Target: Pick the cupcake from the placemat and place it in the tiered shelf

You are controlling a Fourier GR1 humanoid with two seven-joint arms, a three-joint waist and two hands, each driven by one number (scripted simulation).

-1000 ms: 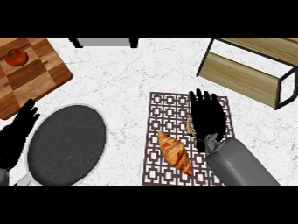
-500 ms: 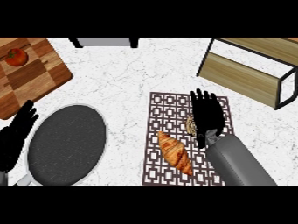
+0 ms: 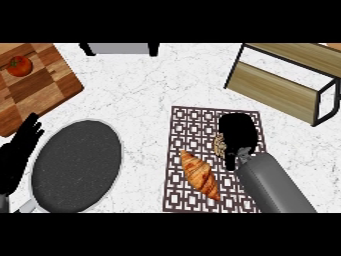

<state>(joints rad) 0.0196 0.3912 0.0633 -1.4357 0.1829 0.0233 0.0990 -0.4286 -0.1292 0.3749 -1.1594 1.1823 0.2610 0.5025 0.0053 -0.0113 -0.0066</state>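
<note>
A brown lattice placemat (image 3: 191, 120) lies right of centre on the white marble counter. On it, the cupcake (image 3: 219, 145) shows only as a pale sliver beside my right hand (image 3: 237, 134), whose fingers are curled down over it and hide most of it. The wooden tiered shelf (image 3: 291, 82) with its black frame stands at the upper right, apart from the mat. My left hand (image 3: 9, 161) rests open at the lower left edge, fingers up.
A croissant (image 3: 200, 174) lies on the placemat just left of my right forearm. A dark round pan (image 3: 77, 167) sits beside my left hand. A wooden cutting board (image 3: 36, 87) carrying a tomato (image 3: 19, 65) is at the upper left. A grey object (image 3: 121, 48) sits at the top edge.
The right hand's fingers, straight and spread over the mat before, have curled down over the cupcake. The left hand has stayed still.
</note>
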